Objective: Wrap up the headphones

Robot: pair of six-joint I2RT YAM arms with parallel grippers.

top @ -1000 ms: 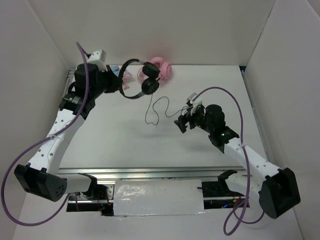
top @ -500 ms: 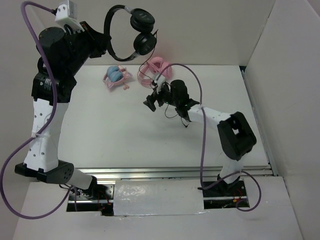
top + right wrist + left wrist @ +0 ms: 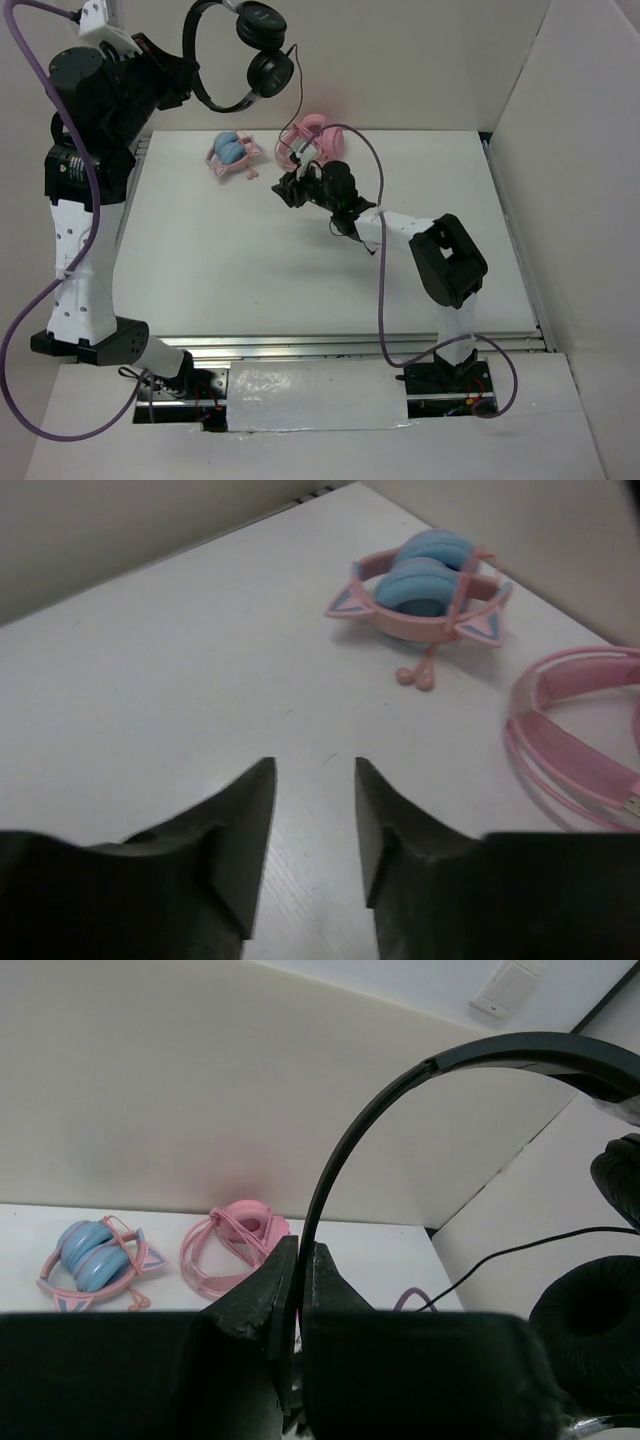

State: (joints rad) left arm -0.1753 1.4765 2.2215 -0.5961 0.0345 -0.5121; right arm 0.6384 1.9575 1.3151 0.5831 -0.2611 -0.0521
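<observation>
Since half a second ago, the left arm has swung further left, carrying the headphones (image 3: 268,72) with it. The right hand (image 3: 284,188) has slid left and farther out, near the all-pink headphones (image 3: 322,138). The left hand (image 3: 298,1252) is clamped on the thin black headband. It holds the set high above the far left of the counter (image 3: 250,270), round earcups close together, cable (image 3: 520,1250) trailing down. The right hand's fingers stand narrowly apart, with nothing between them.
</observation>
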